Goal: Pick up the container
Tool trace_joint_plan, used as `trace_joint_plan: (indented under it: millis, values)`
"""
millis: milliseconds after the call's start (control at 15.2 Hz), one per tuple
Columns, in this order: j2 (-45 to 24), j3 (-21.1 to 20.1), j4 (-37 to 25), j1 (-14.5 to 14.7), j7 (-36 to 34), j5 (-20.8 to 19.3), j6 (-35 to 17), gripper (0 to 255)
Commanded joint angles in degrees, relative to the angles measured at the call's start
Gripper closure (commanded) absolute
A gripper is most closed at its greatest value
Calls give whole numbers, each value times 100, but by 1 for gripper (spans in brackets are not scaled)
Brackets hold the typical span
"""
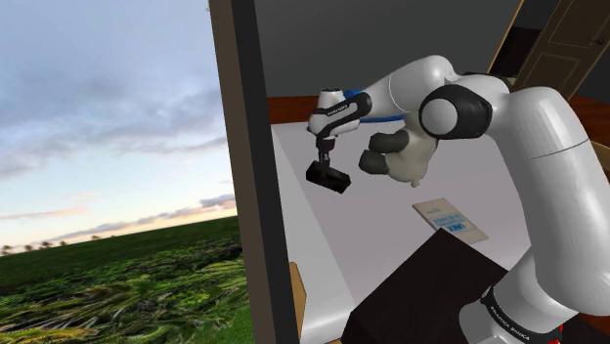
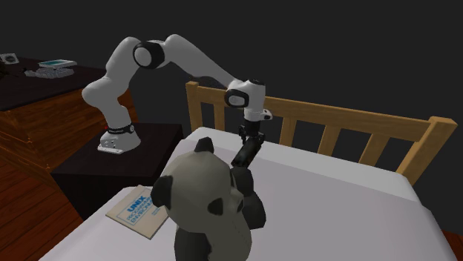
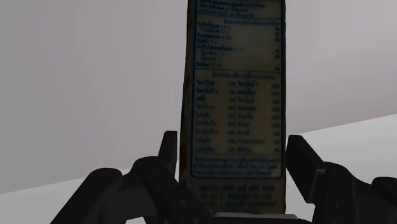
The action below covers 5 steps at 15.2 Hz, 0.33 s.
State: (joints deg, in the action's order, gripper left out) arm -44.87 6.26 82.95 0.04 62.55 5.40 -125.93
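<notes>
A dark box-shaped container (image 1: 328,179) with a printed nutrition label (image 3: 235,76) hangs tilted under my gripper (image 1: 325,161) over the white bed sheet (image 1: 371,235). In the wrist view both black fingers (image 3: 168,156) press against the container's sides, so the gripper (image 3: 232,149) is shut on it. From the second exterior view, the gripper (image 2: 249,141) points down near the headboard, and the container (image 2: 243,154) slants below it, close to the sheet. Whether its lower end touches the bed, I cannot tell.
A large panda plush (image 2: 211,196) sits on the bed right beside the container (image 1: 396,156). A flat book (image 2: 141,211) lies nearer the stand (image 2: 104,167). The wooden headboard (image 2: 334,126) runs behind the gripper. A dark wall post (image 1: 244,166) stands at the bed's edge.
</notes>
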Motion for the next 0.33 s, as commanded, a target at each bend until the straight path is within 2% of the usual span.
trace_joint_plan:
  millis: [0,264]
  values:
    - [88,8,-13,4,-5,-9,95,255]
    - [184,16,-24,9,-10,-19,202,255]
